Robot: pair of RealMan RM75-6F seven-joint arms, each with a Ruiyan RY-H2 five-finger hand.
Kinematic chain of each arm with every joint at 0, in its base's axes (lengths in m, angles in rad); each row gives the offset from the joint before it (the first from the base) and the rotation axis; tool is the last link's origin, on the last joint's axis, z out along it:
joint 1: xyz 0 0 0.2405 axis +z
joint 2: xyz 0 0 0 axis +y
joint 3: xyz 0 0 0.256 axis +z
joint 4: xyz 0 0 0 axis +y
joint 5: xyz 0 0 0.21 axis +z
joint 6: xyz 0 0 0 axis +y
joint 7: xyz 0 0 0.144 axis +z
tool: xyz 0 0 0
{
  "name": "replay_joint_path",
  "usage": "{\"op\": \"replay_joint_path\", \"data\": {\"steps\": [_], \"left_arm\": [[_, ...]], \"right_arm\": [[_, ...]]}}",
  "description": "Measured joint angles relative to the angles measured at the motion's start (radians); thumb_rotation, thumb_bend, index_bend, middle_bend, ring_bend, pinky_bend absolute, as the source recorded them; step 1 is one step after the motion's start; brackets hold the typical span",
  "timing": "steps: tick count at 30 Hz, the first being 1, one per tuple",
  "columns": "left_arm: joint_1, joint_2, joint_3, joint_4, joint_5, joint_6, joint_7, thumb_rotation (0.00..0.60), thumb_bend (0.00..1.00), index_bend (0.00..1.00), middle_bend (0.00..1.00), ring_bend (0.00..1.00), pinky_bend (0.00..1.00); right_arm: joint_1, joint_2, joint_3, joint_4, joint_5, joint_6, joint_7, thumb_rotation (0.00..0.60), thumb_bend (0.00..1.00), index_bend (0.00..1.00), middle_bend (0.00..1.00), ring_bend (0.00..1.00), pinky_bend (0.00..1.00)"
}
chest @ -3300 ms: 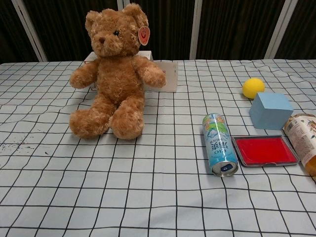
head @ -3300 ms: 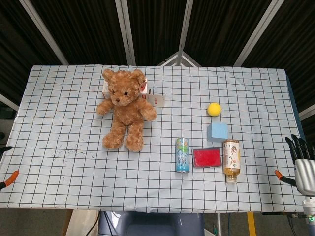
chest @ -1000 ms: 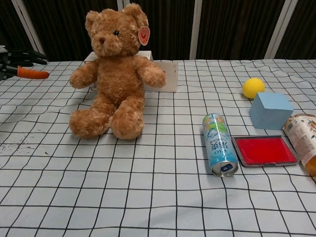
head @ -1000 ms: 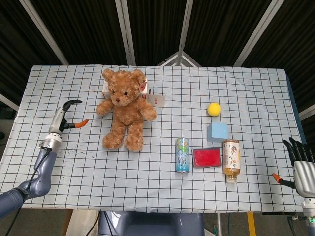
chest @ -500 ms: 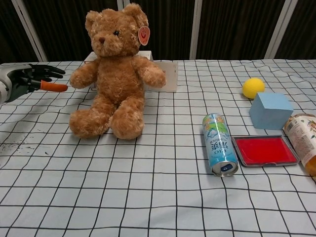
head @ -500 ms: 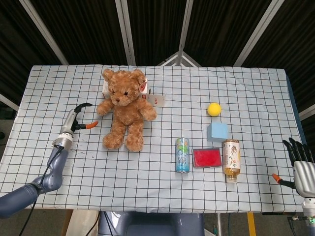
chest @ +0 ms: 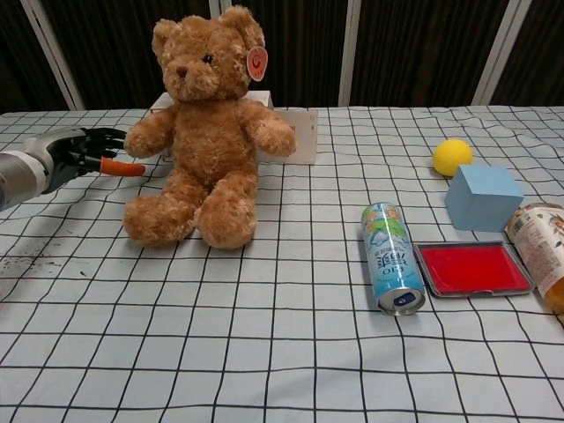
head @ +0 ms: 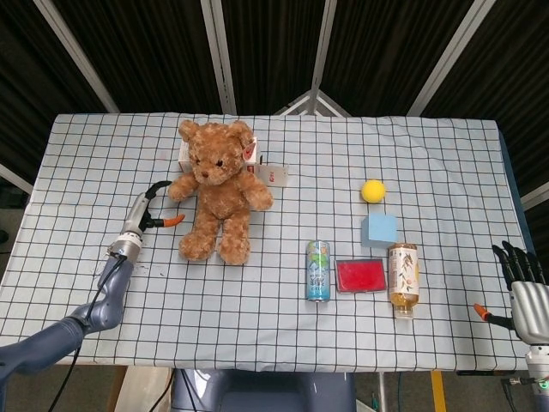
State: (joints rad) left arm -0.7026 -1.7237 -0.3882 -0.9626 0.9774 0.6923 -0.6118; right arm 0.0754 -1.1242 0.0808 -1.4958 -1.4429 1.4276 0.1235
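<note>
Covering the table (head: pixel 86 154) is a white cloth with black squares, and behind it hang dark curtains with pale metal bars. A brown teddy bear (head: pixel 219 189) sits near the back left of the table, leaning against a white box (head: pixel 270 174). The left hand (head: pixel 146 215) hovers just beside the bear, on the bear's left side as the head view shows it. Its dark fingers (chest: pixel 101 137) are spread apart and hold nothing, and its orange-tipped thumb (chest: pixel 122 167) points at the bear's arm and leg. In the chest view the thumb tip comes very close to the bear's fur, but I cannot tell if it touches. The right hand (head: pixel 525 287) waits at the far right edge of the table, well away from everything, with its fingers straight and apart and nothing in it. In the middle lies a blue can (head: pixel 318 270), with a flat red box (head: pixel 360 275) and a bottle (head: pixel 403 276) beside it. A blue block (head: pixel 378 229) and a yellow ball (head: pixel 372 190) sit a bit farther back.
</note>
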Motion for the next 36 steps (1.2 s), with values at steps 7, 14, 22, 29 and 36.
{"op": "replay_joint_path", "data": {"steps": [7,14,22,29,36], "left_arm": [[-0.017,-0.029,-0.007,0.02,0.007,-0.003,0.012,0.6,0.3,0.17,0.1,0.0,0.0],[-0.014,-0.052,-0.023,0.03,0.024,0.058,0.003,0.6,0.3,0.18,0.13,0.0,0.0],[-0.006,-0.078,-0.036,0.054,0.053,0.116,-0.018,0.6,0.3,0.21,0.14,0.0,0.0],[-0.01,-0.081,-0.037,0.063,0.043,0.096,0.001,0.6,0.3,0.22,0.15,0.0,0.0],[-0.015,-0.092,-0.044,0.074,0.03,0.094,0.023,0.6,0.3,0.23,0.2,0.0,0.0]], "right_arm": [[0.002,0.002,-0.001,-0.002,0.008,-0.012,-0.004,0.6,0.13,0.05,0.02,0.0,0.0],[0.001,0.004,0.0,-0.003,0.009,-0.008,-0.002,0.6,0.13,0.05,0.02,0.0,0.0],[0.002,0.003,-0.001,-0.006,0.008,-0.011,-0.005,0.6,0.13,0.05,0.02,0.0,0.0],[0.003,0.003,-0.001,-0.009,0.012,-0.015,-0.009,0.6,0.13,0.05,0.02,0.0,0.0],[0.002,0.005,0.0,-0.011,0.014,-0.014,-0.006,0.6,0.13,0.05,0.02,0.0,0.0]]}}
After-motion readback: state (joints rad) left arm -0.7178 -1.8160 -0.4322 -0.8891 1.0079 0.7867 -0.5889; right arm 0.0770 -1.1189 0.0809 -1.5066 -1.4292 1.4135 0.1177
